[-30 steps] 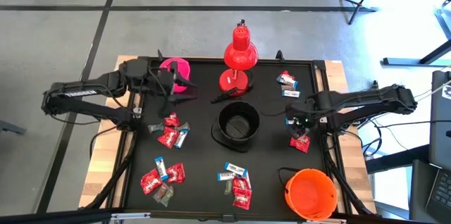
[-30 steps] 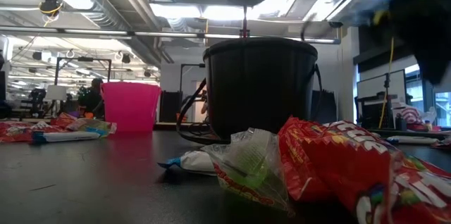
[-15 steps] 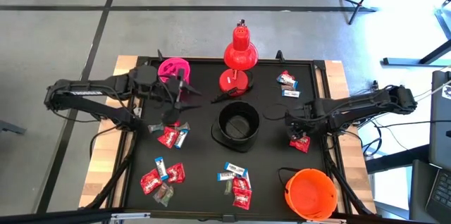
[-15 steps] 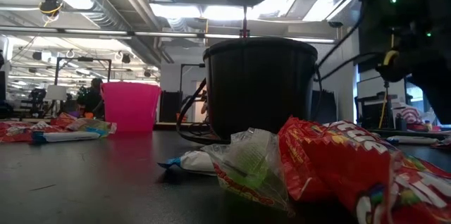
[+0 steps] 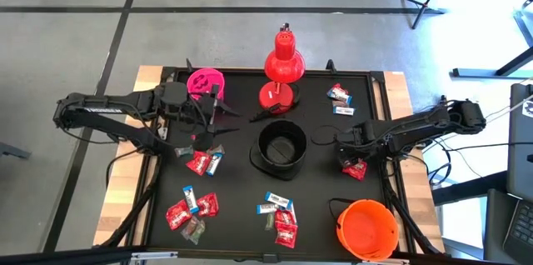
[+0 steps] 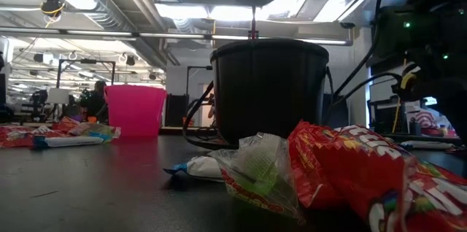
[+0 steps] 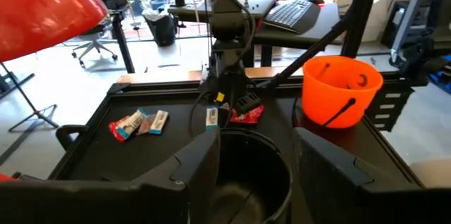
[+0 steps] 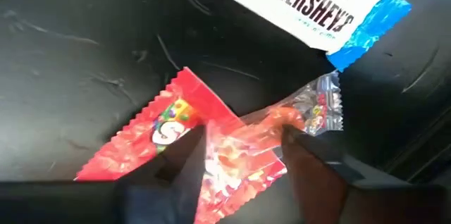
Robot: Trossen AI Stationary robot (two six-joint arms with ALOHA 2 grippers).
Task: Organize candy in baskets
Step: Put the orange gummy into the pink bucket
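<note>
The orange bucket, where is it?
In the high view, the orange bucket sits at the table's near right corner, nearer than the right gripper and its red candy.

Black basket (image 5: pixel 280 147) set mid-table, lamp (image 5: pixel 283 65) behind it, pink basket (image 5: pixel 205 82) at back left, orange basket (image 5: pixel 366 227) at front right, candy (image 5: pixel 281 215) scattered in front, right gripper (image 5: pixel 353 162) lowered onto candy pile (image 8: pixel 232 139) right of centre

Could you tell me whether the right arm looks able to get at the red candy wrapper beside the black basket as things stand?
Probably yes: the right gripper is already down over the red candy wrapper, its fingers either side of it, a clear candy packet lying over it; the black basket stands clear.
</note>
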